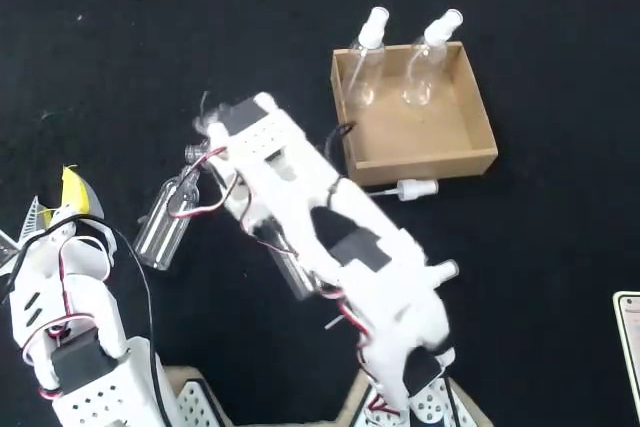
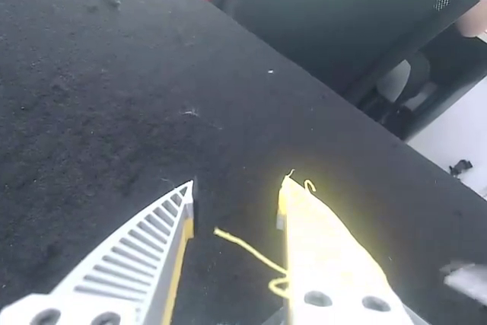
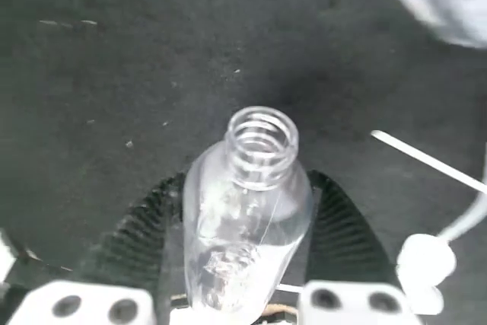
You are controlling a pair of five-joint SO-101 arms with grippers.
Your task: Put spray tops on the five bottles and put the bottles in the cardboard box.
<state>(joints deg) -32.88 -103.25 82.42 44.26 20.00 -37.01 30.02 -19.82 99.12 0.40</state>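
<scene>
An open-necked bottle [image 3: 245,226] is being pinched between the black fingers of the right claw [image 3: 249,180]. Its body is being gripped on both sides, and its threaded neck is being pointed out past the fingertips, over the black worktop [image 3: 114,74]. A loose spray top [image 3: 424,260] with a thin tube is being shown lying on the worktop just beside one finger of that claw. Over at the left claw [image 2: 239,188], the fingers are being held spread with nothing between them, a yellow strip [image 2: 319,249] is being carried on one finger, and bare worktop is being shown beyond the tips. From above, an uncapped bottle [image 1: 168,219] is being shown lying between the left claw and the right arm [image 1: 330,227]. The cardboard box [image 1: 440,161] is being shown well apart from the left claw, on the far side of that arm. One topped bottle [image 1: 365,72] and a second [image 1: 425,67] are being held inside it against its far wall. Another spray top [image 1: 415,189] is being shown lying just outside its near wall.
</scene>
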